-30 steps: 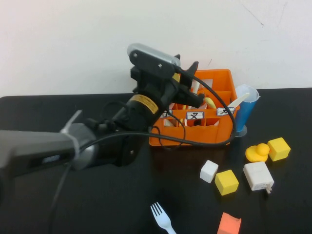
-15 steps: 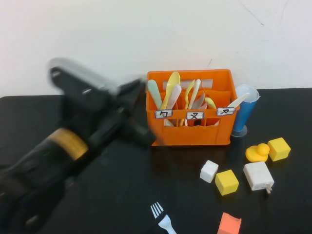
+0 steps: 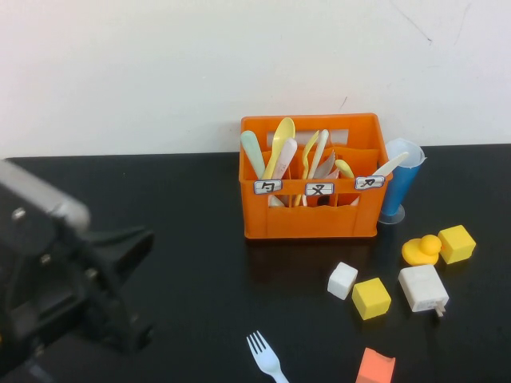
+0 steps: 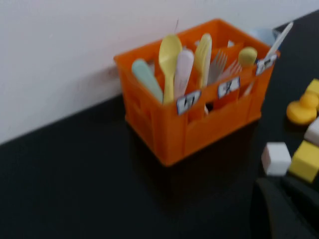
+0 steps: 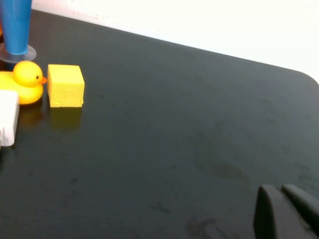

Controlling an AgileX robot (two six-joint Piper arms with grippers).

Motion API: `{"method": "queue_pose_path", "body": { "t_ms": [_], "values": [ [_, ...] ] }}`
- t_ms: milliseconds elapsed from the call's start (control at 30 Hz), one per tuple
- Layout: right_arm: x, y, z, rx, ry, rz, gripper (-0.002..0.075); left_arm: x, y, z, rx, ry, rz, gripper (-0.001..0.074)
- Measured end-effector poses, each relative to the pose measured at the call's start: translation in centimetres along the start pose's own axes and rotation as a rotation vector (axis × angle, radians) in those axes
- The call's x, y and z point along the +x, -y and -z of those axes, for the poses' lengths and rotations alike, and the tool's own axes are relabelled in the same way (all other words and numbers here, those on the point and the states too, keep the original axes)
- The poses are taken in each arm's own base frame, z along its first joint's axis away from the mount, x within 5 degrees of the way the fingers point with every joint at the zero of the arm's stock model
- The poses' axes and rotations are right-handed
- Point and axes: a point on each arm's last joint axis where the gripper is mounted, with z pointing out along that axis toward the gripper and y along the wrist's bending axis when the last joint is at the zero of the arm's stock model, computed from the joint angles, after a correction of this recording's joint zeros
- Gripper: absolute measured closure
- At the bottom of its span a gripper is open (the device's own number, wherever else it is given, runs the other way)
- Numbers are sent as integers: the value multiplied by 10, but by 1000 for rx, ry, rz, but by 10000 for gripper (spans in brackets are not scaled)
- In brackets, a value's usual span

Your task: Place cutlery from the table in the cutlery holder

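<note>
The orange cutlery holder (image 3: 307, 215) stands at the back of the black table (image 3: 200, 239) with several pastel utensils upright in its compartments. It also shows in the left wrist view (image 4: 199, 129). A light blue fork (image 3: 266, 359) lies on the table near the front edge. My left gripper (image 3: 142, 239) is high at the front left, well away from the holder, shut and empty. In its wrist view (image 4: 280, 183) the fingers lie together. My right gripper (image 5: 280, 191) is shut and empty above bare table; it is out of the high view.
A blue cup (image 3: 399, 187) stands right of the holder. A yellow duck (image 3: 421, 250), two yellow blocks (image 3: 371, 298), a white block (image 3: 342, 280), a white charger (image 3: 422, 288) and an orange block (image 3: 375, 367) lie at the front right.
My left arm has pulled back from the holder to the front left, high over the table. The holder's cutlery now shows fully. The fork has not moved.
</note>
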Motion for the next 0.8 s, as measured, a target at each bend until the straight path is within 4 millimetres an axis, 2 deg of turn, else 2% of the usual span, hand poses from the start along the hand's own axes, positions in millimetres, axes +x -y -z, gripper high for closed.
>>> {"method": "queue_pose_path", "body": {
  "t_ms": [200, 333, 500, 800],
  "values": [
    [0, 0, 0, 0, 0, 0, 729, 12, -12, 29, -88, -123, 53, 736],
    [0, 0, 0, 0, 0, 0, 729, 25, -21, 43, -172, -138, 77, 736],
    [0, 0, 0, 0, 0, 0, 729, 58, -30, 59, -274, -12, 80, 736],
    [0, 0, 0, 0, 0, 0, 729, 123, -38, 82, -531, 203, 207, 736]
  ]
}}
